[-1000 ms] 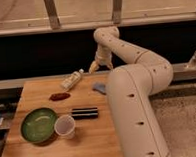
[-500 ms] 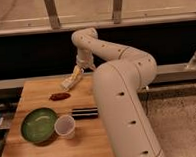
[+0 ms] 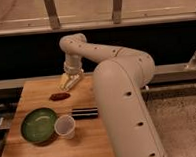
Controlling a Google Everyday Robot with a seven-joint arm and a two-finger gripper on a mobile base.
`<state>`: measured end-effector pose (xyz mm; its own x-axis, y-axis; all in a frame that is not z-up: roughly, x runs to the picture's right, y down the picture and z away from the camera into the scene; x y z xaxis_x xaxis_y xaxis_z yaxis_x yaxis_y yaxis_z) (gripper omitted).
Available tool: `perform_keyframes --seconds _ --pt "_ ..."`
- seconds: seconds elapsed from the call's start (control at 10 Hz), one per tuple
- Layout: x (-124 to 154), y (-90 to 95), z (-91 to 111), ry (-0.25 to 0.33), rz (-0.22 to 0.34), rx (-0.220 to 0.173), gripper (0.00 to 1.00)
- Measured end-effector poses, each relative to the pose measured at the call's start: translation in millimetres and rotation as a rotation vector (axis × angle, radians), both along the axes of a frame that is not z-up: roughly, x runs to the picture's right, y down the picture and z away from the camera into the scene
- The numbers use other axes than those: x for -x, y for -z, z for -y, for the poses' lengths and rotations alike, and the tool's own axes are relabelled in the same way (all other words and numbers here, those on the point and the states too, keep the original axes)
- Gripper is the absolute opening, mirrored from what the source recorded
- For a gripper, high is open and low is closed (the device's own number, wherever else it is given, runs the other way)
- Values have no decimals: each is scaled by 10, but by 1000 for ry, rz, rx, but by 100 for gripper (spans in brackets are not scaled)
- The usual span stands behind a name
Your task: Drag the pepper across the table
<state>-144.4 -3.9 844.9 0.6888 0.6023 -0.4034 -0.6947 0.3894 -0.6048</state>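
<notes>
The drag looks not yet begun: the pincer [image 3: 70, 81] hovers open just beyond the pepper [image 3: 59, 96], which lies apparently untouched on the worktop [image 3: 39, 91], so contact and pull remain.

The table [image 3: 38, 91] (light wood) carries pepper [image 3: 59, 96], green bowl [image 3: 38, 125], cup [image 3: 65, 126], black bar [image 3: 84, 113].

Behind: dark panel [image 3: 20, 57], pale ledge [image 3: 176, 72] along it; metal window posts [image 3: 52, 10] above; speckled grey floor [image 3: 187, 125] right.
</notes>
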Motion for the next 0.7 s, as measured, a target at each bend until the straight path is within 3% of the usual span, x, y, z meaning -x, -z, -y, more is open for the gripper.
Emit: perform_keyframes --seconds 0.4,0.7 --pt "-8 -15 1 6 1 0 80" --pt "305 -175 50 90 -5 -1 80"
